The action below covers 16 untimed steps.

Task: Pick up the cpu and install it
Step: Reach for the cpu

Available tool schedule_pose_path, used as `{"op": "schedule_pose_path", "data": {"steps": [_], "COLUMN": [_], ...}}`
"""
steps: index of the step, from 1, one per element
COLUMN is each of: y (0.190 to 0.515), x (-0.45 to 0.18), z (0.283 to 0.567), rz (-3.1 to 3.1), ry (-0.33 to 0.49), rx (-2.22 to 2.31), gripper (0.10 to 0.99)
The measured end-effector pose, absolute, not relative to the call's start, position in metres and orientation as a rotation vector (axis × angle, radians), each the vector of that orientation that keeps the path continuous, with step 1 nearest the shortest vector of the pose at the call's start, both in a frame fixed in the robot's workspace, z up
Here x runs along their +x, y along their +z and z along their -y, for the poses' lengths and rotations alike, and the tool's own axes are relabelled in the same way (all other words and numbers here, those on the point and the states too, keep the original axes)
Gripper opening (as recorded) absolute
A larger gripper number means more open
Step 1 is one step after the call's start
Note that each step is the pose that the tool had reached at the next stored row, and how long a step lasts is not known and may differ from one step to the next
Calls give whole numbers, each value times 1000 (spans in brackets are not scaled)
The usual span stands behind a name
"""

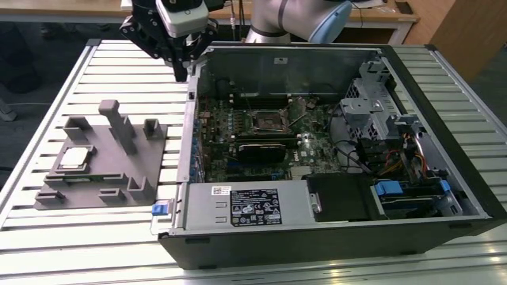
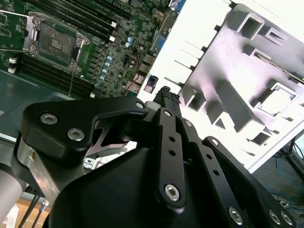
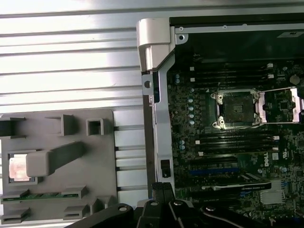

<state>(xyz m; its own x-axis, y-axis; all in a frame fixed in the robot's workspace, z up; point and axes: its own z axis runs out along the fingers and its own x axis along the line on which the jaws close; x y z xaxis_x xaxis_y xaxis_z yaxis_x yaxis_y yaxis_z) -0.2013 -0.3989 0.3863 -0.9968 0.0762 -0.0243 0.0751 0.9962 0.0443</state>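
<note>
Hovering at the far corner of the open computer case point(image 1: 333, 237), by its wall on the exterior view's left, my claw point(image 1: 180, 72) touches nothing. Its fingers look drawn together at the tips, pressed shut with nothing between them, as far as I can judge from the exterior view and both wrist views. The cpu point(image 1: 73, 157) lies flat, pale top up, in a recess of the grey holder point(image 1: 103, 166) on the slatted table point(image 1: 79, 237). It is left of the case in the exterior view, nearer than my claw and well apart from it. I reckon it light, thin and stiff, with a smooth metal top that would slip under a careless pinch and an underside too delicate to press or scrape. The safest hold, to my mind, is gently across two opposite edges, keeping it level. Inside the case the socket point(image 1: 268, 120) sits bare in the middle of the green board, its cover plate seemingly swung aside
</note>
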Motion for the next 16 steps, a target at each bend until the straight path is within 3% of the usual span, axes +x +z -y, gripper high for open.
{"op": "schedule_pose_path", "data": {"steps": [16], "y": [386], "x": [-212], "z": [399], "rz": [-3113], "ry": [68], "rx": [118], "gripper": [118]}}
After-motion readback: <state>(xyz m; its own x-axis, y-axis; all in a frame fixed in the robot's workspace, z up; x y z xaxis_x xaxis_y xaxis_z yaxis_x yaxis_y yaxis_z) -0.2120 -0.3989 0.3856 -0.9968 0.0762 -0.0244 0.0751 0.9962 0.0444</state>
